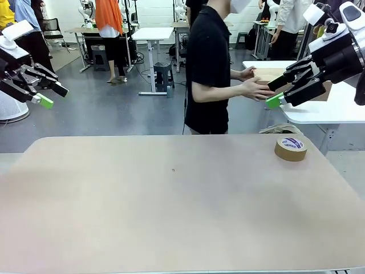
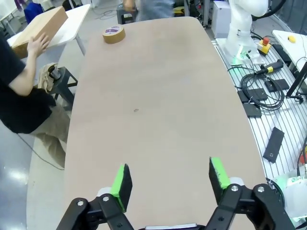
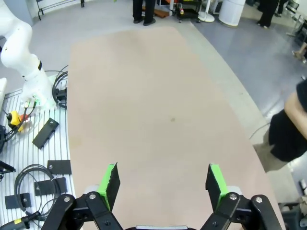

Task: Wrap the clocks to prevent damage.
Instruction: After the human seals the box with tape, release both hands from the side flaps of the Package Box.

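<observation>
The clocks are out of view. My left gripper (image 1: pixel 52 95) hangs open in the air above the table's left end, with nothing between its green pads; in its wrist view (image 2: pixel 170 176) the bare tabletop lies below the spread fingers. My right gripper (image 1: pixel 275 92) is raised over the far right corner, open and holding nothing, and looks down on bare table (image 3: pixel 162 179). A person (image 1: pixel 210 68) in a black shirt stands at the far edge, turned to the side, with both hands on a cardboard box (image 1: pixel 263 75) on a white side table.
A roll of brown tape (image 1: pixel 291 148) lies flat near the far right corner of the beige table (image 1: pixel 171 200), also in the left wrist view (image 2: pixel 114 33). The cardboard box (image 2: pixel 41 28) sits beyond the table. Cables and black devices (image 2: pixel 261 91) lie on the robot's side.
</observation>
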`<state>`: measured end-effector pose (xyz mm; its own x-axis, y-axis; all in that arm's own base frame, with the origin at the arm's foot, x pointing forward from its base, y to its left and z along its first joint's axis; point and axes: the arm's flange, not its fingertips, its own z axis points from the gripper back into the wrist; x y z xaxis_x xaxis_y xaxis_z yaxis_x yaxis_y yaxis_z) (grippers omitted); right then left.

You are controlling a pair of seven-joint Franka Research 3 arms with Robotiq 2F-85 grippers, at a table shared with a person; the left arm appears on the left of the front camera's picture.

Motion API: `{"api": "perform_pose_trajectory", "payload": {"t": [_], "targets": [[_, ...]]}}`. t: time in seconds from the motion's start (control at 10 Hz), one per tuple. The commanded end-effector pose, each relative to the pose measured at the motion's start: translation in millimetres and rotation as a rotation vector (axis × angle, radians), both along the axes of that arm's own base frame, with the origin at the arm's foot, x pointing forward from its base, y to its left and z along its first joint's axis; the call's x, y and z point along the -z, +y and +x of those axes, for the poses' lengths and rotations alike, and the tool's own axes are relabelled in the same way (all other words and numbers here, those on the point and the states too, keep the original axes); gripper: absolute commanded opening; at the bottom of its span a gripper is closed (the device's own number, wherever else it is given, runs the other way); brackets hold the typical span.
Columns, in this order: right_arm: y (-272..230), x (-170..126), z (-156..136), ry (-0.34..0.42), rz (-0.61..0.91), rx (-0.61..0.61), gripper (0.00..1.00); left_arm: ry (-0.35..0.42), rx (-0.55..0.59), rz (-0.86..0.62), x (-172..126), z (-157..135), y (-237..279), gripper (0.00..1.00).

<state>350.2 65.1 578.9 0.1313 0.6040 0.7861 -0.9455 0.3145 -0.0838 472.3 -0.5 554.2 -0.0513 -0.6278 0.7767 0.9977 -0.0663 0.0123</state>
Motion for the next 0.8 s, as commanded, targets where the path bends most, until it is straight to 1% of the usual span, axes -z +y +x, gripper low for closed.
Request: {"api": "perform_pose_trajectory", "payload": {"t": [0.0, 0.1, 0.2, 0.7], "targets": [[-1, 0, 2, 0.016, -0.062, 0.012, 1.00, 0.027, -0.026, 0.025, -8, 1, 2, 1.00], [0, 0, 0, 0.000, 0.000, 0.000, 1.00, 0.003, -0.103, 0.090, -11, -2, 2, 1.00], [0, 0, 0, 0.000, 0.000, 0.000, 1.00, 0.004, -0.005, 0.001, 0, 0, 1, 1.00], [0, 0, 0, 0.000, 0.000, 0.000, 1.00, 0.004, -0.005, 0.001, 0, 0, 1, 1.00]]}}
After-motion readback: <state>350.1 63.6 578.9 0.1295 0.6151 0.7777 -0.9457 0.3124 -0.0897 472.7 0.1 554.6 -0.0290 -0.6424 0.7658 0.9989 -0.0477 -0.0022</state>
